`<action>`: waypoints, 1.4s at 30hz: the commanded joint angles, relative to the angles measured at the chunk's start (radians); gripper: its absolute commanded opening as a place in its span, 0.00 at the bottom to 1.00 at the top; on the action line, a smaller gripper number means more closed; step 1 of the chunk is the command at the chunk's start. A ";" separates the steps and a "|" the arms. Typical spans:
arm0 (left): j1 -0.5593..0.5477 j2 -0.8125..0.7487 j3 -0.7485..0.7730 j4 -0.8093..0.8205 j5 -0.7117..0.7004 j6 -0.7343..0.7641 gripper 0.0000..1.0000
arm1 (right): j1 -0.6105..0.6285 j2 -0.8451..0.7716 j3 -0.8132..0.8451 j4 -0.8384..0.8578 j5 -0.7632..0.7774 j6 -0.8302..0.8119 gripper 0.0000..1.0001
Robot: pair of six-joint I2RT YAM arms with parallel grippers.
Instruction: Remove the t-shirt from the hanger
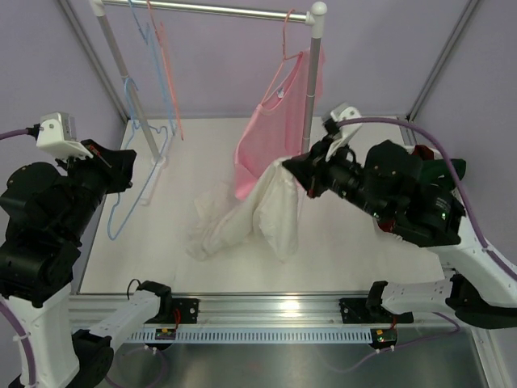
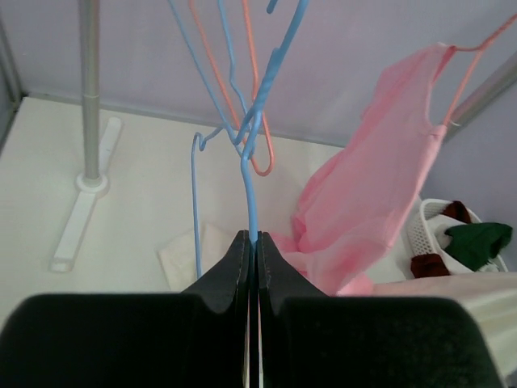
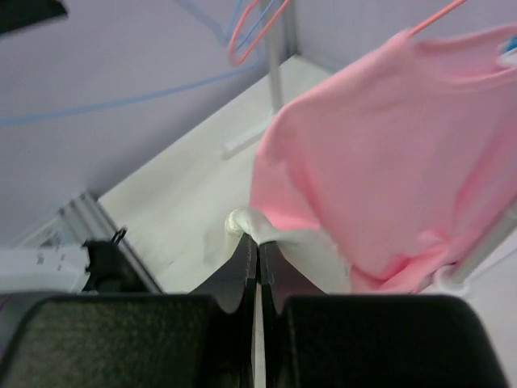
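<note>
My left gripper (image 1: 132, 166) is shut on the wire of an empty blue hanger (image 1: 150, 166), seen between the tips in the left wrist view (image 2: 252, 238) with the hanger (image 2: 249, 186) rising above. My right gripper (image 1: 287, 167) is shut on a bunched edge of a white t-shirt (image 1: 271, 212) and holds it up; the rest drapes down onto the table. The right wrist view shows the tips (image 3: 258, 241) pinching that white cloth (image 3: 323, 252). A pink t-shirt (image 1: 271, 137) hangs on a pink hanger (image 1: 284, 48) just behind it.
A clothes rail (image 1: 218, 10) stands on two posts (image 1: 121, 77), (image 1: 311, 89) at the back. Empty blue and orange hangers (image 1: 166, 73) hang at its left end. A white basket of dark clothes (image 2: 452, 236) sits at the far right. The rack foot (image 2: 77, 218) lies on the table.
</note>
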 commanded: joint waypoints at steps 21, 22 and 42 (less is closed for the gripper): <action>0.002 0.116 0.001 0.203 -0.267 0.133 0.00 | -0.874 0.422 0.885 -0.152 0.083 -0.251 0.00; 0.002 0.115 -0.003 0.204 -0.275 0.137 0.00 | -0.888 0.404 0.874 -0.092 0.097 -0.267 0.00; 0.002 0.113 -0.188 0.528 -0.473 0.219 0.00 | -1.517 0.465 0.853 0.198 0.298 -0.308 0.00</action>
